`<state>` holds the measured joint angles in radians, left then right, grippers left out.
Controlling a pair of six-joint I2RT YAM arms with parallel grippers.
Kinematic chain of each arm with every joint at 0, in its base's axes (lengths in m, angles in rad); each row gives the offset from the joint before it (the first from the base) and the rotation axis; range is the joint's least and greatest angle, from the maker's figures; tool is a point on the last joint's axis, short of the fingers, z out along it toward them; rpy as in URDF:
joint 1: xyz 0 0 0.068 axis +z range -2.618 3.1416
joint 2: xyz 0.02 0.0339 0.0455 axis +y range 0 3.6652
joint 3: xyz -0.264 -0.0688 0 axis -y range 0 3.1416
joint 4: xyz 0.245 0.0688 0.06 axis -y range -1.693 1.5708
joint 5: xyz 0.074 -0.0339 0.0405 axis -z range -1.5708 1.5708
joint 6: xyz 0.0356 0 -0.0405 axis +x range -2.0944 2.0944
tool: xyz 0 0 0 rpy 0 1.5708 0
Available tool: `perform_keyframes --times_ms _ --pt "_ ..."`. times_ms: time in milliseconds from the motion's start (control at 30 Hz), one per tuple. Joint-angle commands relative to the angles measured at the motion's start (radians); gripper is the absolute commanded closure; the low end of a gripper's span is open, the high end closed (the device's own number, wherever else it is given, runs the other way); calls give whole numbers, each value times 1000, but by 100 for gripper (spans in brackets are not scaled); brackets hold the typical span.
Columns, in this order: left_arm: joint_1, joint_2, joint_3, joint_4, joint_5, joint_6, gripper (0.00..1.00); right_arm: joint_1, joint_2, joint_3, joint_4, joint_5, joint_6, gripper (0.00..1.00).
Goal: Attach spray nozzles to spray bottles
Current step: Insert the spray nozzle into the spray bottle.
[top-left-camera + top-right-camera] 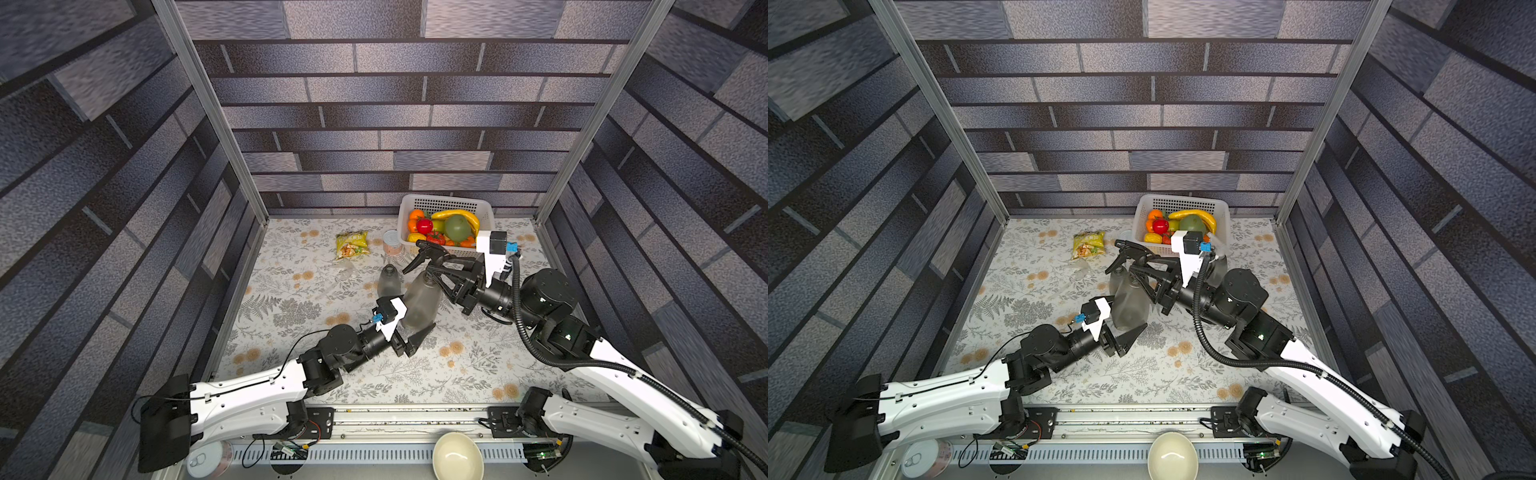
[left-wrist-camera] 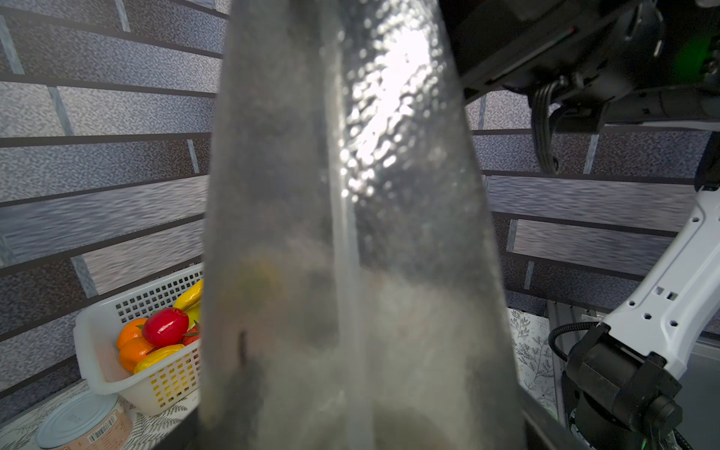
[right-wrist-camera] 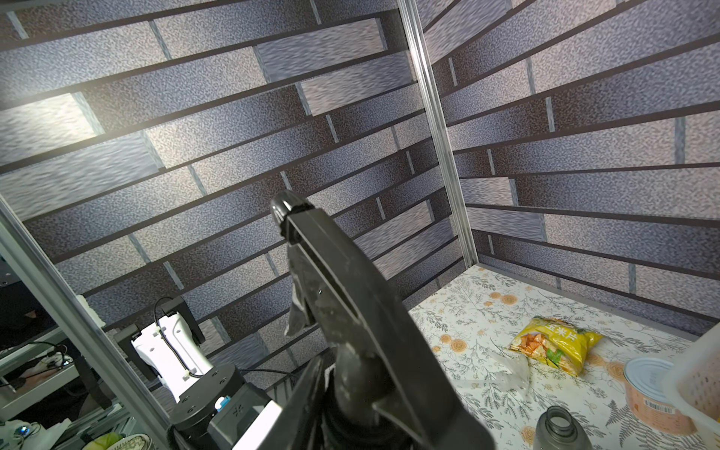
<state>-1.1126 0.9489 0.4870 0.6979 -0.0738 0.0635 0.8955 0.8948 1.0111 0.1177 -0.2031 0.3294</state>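
My left gripper (image 1: pixel 409 316) (image 1: pixel 1121 316) is shut on the wide base of a smoky-grey spray bottle (image 1: pixel 422 299) (image 1: pixel 1131 305), which it holds tilted above the table. That bottle fills the left wrist view (image 2: pixel 350 233). A black spray nozzle (image 1: pixel 430 253) (image 1: pixel 1131 253) (image 3: pixel 335 280) sits on its neck, and my right gripper (image 1: pixel 432 266) (image 1: pixel 1136 266) (image 3: pixel 358 389) is opening at the nozzle's collar. A second spray bottle (image 1: pixel 390 278) (image 3: pixel 561 428) stands just behind with a bare open neck. A clear-whitish spray nozzle (image 3: pixel 510 370) lies on the cloth by the snack bag.
At the back stands a white basket (image 1: pixel 446 203) of toy fruit, with a pinkish tin can (image 1: pixel 392 243) and a yellow snack bag (image 1: pixel 352 245) to its left. A cream bowl (image 1: pixel 457 457) and a lidded can (image 1: pixel 208 459) sit off the front rail.
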Motion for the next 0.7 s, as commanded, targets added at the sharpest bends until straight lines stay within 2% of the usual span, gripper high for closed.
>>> perform_keyframes --times_ms 0,167,400,667 --pt "4 -7 44 55 -26 -53 27 10 -8 24 -159 -40 -70 64" --pt "2 20 65 56 -42 -39 27 12 -8 25 -220 78 -128 64" --pt "-5 92 95 151 -74 -31 27 42 13 -15 -135 155 -104 66" --pt "-16 170 145 230 -120 2 28 109 49 0 -190 413 -141 66"
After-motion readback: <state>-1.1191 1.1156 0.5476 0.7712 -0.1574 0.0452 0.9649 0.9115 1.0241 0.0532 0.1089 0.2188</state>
